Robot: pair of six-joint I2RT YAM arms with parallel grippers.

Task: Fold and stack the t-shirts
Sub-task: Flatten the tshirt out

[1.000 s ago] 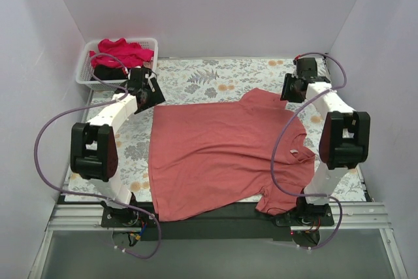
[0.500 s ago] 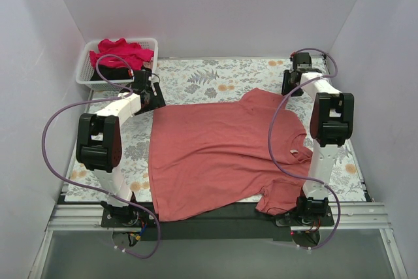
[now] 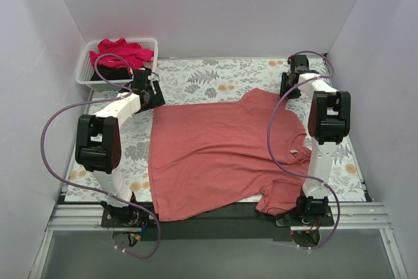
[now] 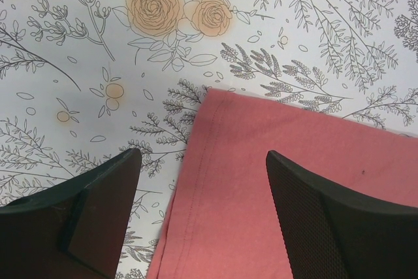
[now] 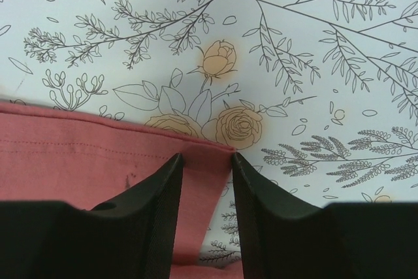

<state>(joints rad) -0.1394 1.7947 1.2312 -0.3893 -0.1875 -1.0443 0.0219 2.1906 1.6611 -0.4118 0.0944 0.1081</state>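
Coral-red t-shirt [image 3: 222, 155]: laid flat and unfolded, spread out between the two arms, neck toward the right arm. A small pale neck label [image 3: 294, 153] is seen inside the collar; any writing on it is too small to be read.

Left gripper [image 4: 204, 155]: fingers are spread wide and held above a hemmed corner of the shirt. The corner is seen in the gap and toward the right finger, with bare cloth-covered table under the left finger. Nothing is pinched.

Right gripper [image 5: 207, 158]: fingers are held a narrow gap apart, directly over a sleeve's hemmed corner. The hem edge is seen in the gap, and the cloth appears flat and not clamped.

White slatted basket [image 3: 85, 73]: located just beyond the left gripper, to its left. A crimson-pink t-shirt [image 3: 121, 50] is heaped in it on top of a black t-shirt [image 3: 108, 70].

Surface: the table is covered by a white floral-print cloth [image 3: 209, 76], with orange roses and grey line-drawn sprigs. Plain pale walls [image 3: 209, 4] enclose the far side and both flanks. Purple cables [image 3: 49, 135] are looped beside each arm.
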